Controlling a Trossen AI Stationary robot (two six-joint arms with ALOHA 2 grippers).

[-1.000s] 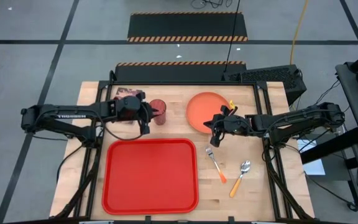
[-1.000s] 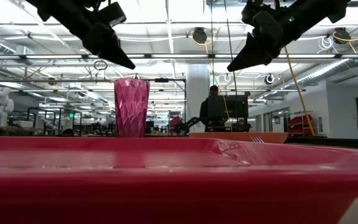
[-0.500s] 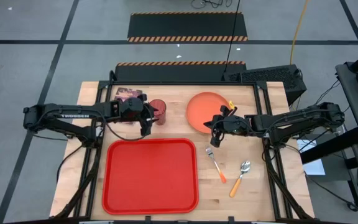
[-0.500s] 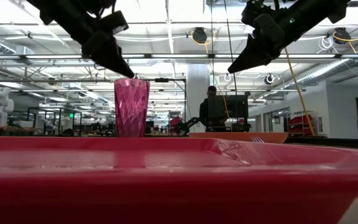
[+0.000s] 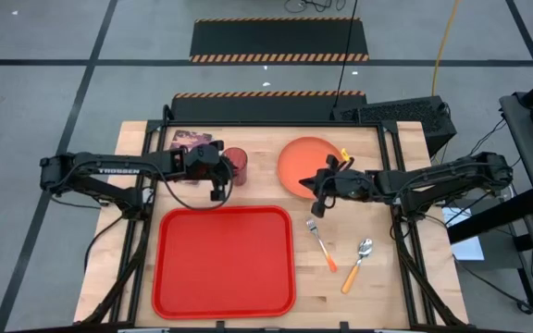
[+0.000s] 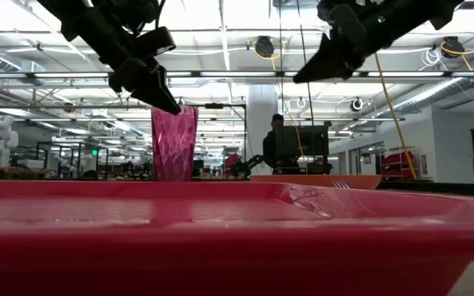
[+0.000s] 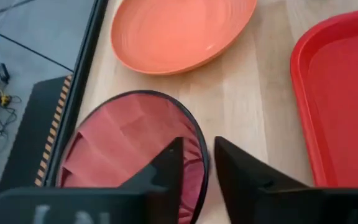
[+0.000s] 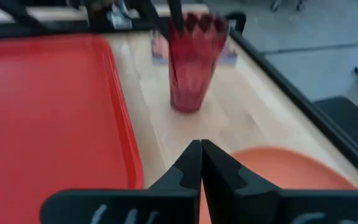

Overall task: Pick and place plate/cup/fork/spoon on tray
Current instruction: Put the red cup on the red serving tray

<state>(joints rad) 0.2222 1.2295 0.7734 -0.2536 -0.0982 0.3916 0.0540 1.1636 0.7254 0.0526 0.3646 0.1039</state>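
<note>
The cup (image 5: 236, 165) is standing upright on the bare wood at the far side of the table, just beyond the tray's far edge and beside a small book (image 5: 191, 141), with the plate (image 5: 311, 166) lying well apart to its right. The left gripper (image 7: 193, 163) is sitting right at the cup's rim: in the left wrist view one dark finger is reaching down inside the mouth of the tumbler while the other is hanging outside the wall, so the jaws are parted only narrowly, straddling the thin rim on the tray side, not yet visibly pinching it.

The likely trouble is that a grip on one thin, faceted wall is shallow. If the fingers are closing off-centre or too near the lip, the light tumbler could be tipping toward the book or slipping out on the lift. Dragging it low over the raised rim of the tray (image 5: 160, 268) could also be knocking it over.

The right gripper (image 5: 320, 191) is hovering over the near edge of the plate, its two fingers pressed together and holding nothing, as the right wrist view shows. The fork (image 5: 321, 244) and the spoon (image 5: 357, 265) are lying on the wood between the tray and the table's right edge. The tray itself is carrying nothing so far.
</note>
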